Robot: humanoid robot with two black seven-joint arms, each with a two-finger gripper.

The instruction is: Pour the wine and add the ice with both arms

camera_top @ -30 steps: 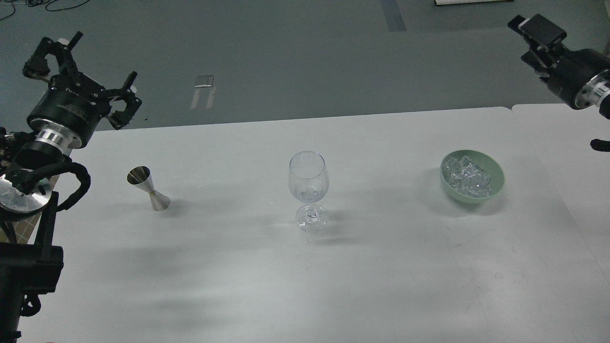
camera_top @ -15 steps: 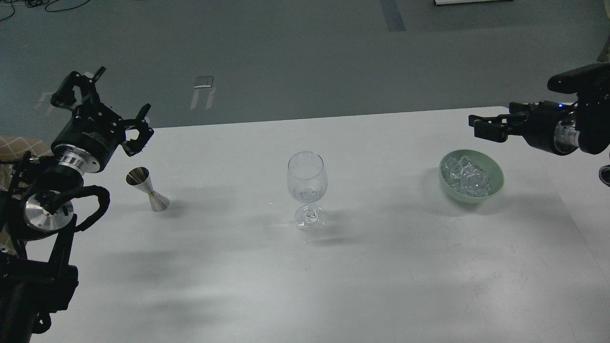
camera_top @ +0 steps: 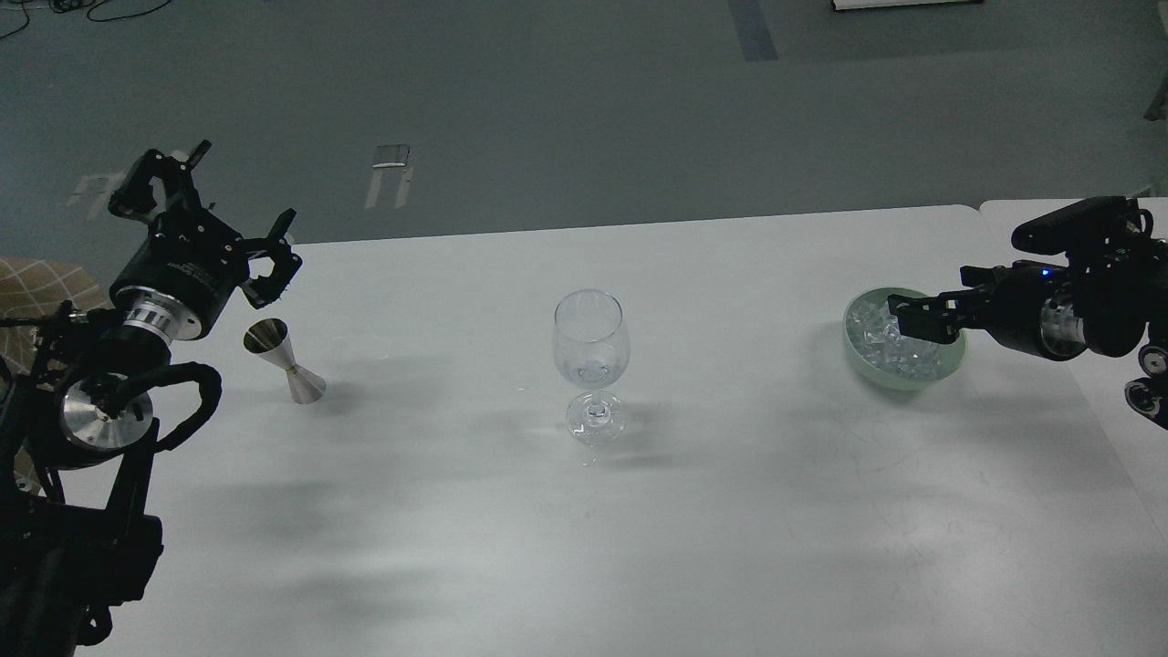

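A clear wine glass (camera_top: 590,342) stands upright at the table's middle, with a faint trace of clear wine (camera_top: 589,372) low in its bowl. A steel jigger (camera_top: 284,361) stands tilted-looking at the left. Clear ice cubes (camera_top: 871,330) fill a pale green bowl (camera_top: 949,360) at the right. My left gripper (camera_top: 224,214) is open and empty, above and just left of the jigger. My right gripper (camera_top: 915,319) reaches in from the right, low over the bowl and the ice. Its fingers are dark and I cannot tell them apart.
The white table (camera_top: 584,529) has its far edge just behind the left gripper. A second white table (camera_top: 1049,214) adjoins at the right under the right arm. Grey floor lies beyond.
My right gripper has swung down from high at the right to just over the ice bowl. My left gripper has come down and right, closer to the jigger.
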